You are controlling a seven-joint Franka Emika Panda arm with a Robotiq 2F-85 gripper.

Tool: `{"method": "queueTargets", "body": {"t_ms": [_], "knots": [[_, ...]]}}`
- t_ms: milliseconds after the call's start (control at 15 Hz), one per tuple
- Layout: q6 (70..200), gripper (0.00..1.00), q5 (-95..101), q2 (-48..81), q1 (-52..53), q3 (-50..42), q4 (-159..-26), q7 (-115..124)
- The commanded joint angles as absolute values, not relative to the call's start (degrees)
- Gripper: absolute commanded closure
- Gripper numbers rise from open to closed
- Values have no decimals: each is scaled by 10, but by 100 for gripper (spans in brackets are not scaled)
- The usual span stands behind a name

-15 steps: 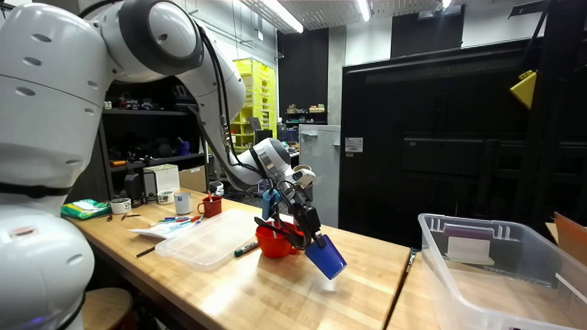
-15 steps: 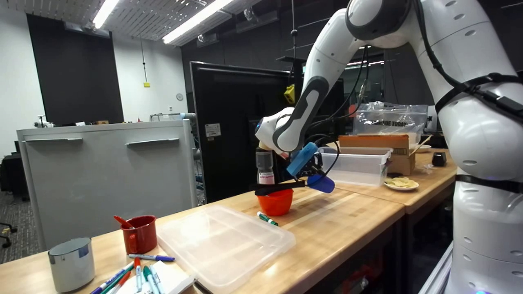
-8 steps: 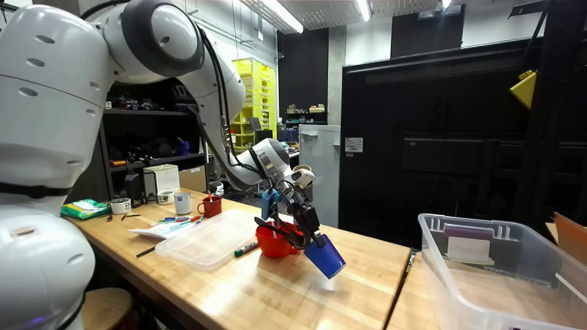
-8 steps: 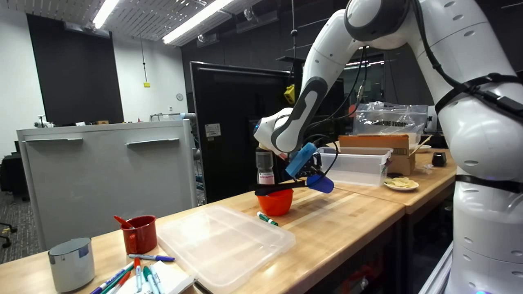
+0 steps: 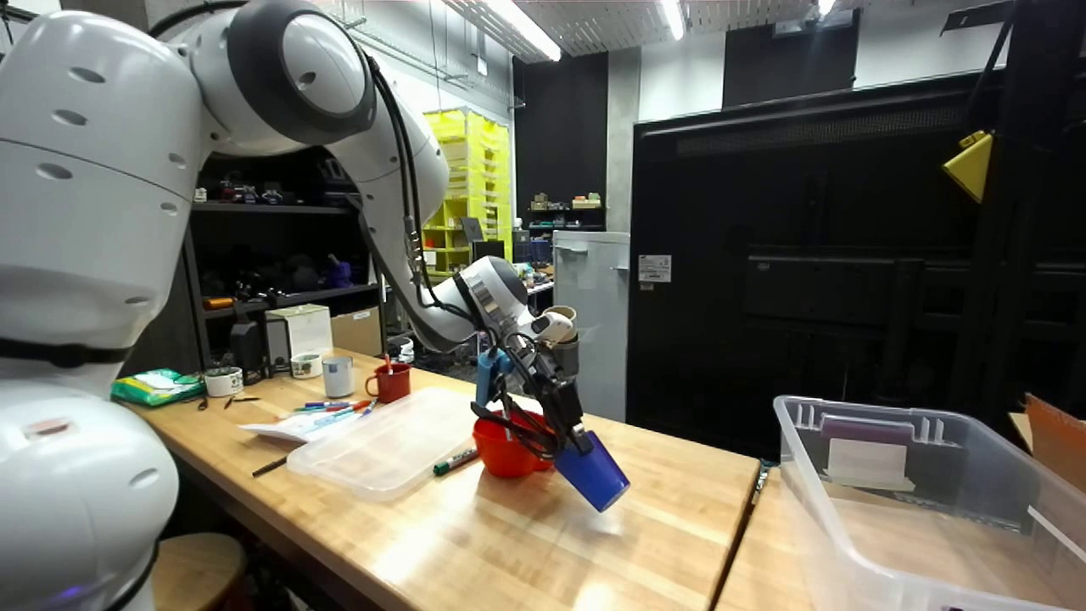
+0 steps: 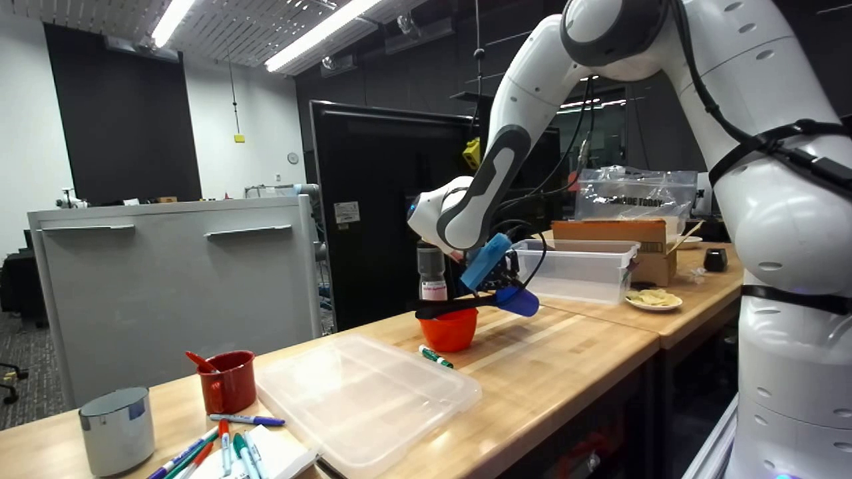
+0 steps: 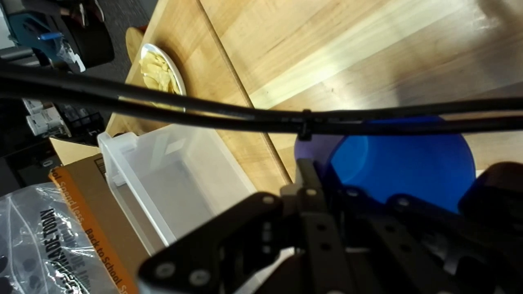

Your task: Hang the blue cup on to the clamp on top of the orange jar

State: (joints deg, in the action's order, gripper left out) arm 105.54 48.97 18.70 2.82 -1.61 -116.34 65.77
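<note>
The blue cup (image 5: pixel 592 475) is held tilted above the table, to the right of the orange jar (image 5: pixel 501 450); both also show in an exterior view, the cup (image 6: pixel 522 303) beside and slightly above the jar (image 6: pixel 450 332). My gripper (image 5: pixel 584 443) is shut on the cup's wall near its rim. In the wrist view the fingers (image 7: pixel 320 173) pinch the wall, and the cup's open mouth (image 7: pixel 404 163) faces the camera. A black clamp (image 6: pixel 452 306) lies across the jar's top, partly hidden by gripper cables in an exterior view (image 5: pixel 492 414). The jar is out of the wrist view.
A clear bin (image 6: pixel 572 286) and a plate of chips (image 6: pixel 657 309) stand beyond the cup. A flat clear lid (image 6: pixel 373 406) and a green marker (image 6: pixel 436 356) lie near the jar. A grey bottle (image 6: pixel 431 266) stands behind it. A red mug (image 6: pixel 227 382) is farther along.
My gripper, with the cup in it, has moved slightly left in both exterior views, nearer the orange jar. The jar and clamp have not visibly moved.
</note>
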Motion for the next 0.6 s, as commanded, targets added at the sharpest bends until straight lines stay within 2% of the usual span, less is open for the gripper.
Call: {"method": "queueTargets", "body": {"t_ms": [0,533], "knots": [[1037,99,485,184,38,-12,-1162,656],[1020,99,488,178,42,-11,-1163,652]]}}
